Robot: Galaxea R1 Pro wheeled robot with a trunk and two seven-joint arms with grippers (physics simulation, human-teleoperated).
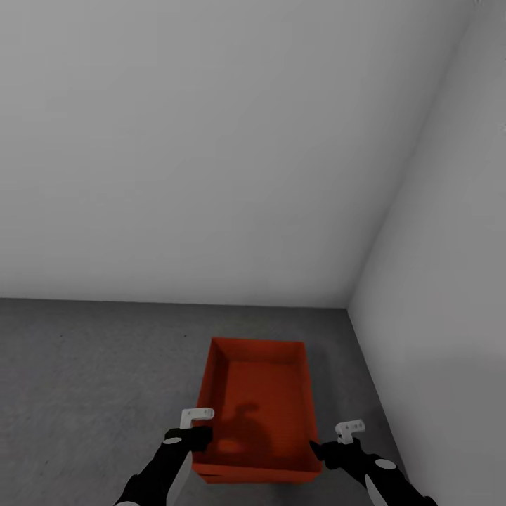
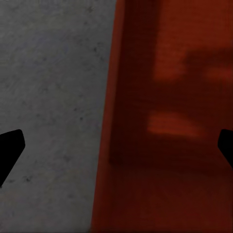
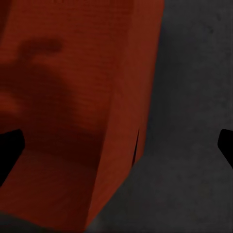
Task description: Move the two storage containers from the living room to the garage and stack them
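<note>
An orange-red lidless storage container (image 1: 260, 400) stands near the garage corner on the dark grey concrete floor (image 1: 91, 365). Under its front edge a thin second orange-red edge (image 1: 211, 479) shows, seemingly the other container beneath it. My left gripper (image 1: 193, 439) is open, its dark fingertips (image 2: 9, 150) spread wide on either side of the container's left wall (image 2: 109, 121). My right gripper (image 1: 327, 450) is open too and straddles the right wall (image 3: 141, 97), one fingertip (image 3: 9, 145) inside, the other over the floor. Neither gripper grips the walls.
A plain pale grey back wall (image 1: 211, 140) meets a side wall (image 1: 450, 281) in a corner just behind and right of the container. Bare concrete stretches away to the left of it.
</note>
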